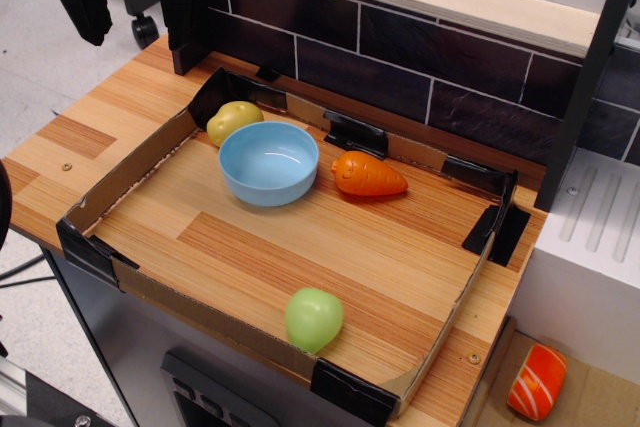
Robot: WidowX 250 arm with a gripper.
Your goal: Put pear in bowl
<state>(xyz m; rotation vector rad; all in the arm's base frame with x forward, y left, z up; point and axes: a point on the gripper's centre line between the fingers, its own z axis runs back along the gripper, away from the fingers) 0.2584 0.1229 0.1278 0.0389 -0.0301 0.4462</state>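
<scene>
The light-green pear [314,318] lies on the wooden floor of a low cardboard tray, near its front wall. The light-blue bowl [269,162] stands empty at the tray's back left, well apart from the pear. My gripper [135,17] is black and hangs at the top left, beyond the tray's back-left corner and far from both. Its two fingers stand wide apart with nothing between them.
A yellow-green round fruit [233,121] touches the bowl's back left. An orange carrot [367,175] lies just right of the bowl. The cardboard tray wall [130,177] has black taped corners. A dark tiled wall runs behind. An orange-and-white toy [537,381] lies off the table at the lower right.
</scene>
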